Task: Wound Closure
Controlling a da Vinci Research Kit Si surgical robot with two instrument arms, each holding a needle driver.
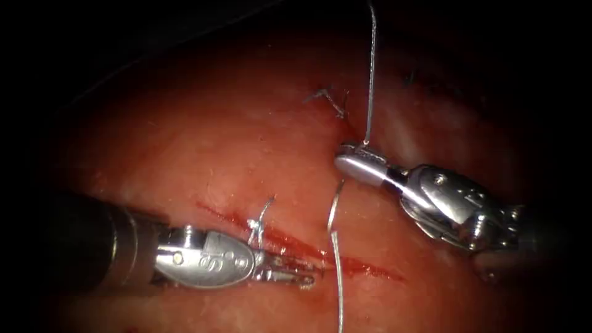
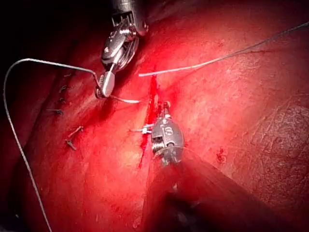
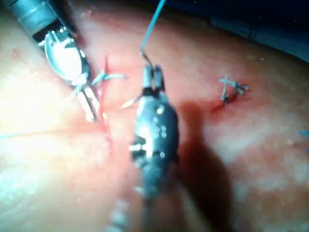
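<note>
endoscope view: the right tool (image 1: 353, 154) held the needle (image 1: 333, 206) above the cut (image 1: 296, 243).
its jaws were clamped on one end of the curve, the needle hanging free of the tissue (image 1: 203, 148) with thread (image 1: 371, 74) rising from the grip. the left tool (image 1: 295, 276) lay along the cut, jaws slightly apart, holding nothing.

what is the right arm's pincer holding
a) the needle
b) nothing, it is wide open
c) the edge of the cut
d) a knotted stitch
a: the right pincer is shut on the needle, and the thread rises straight up from its tip, above the cut in the tissue.
</note>
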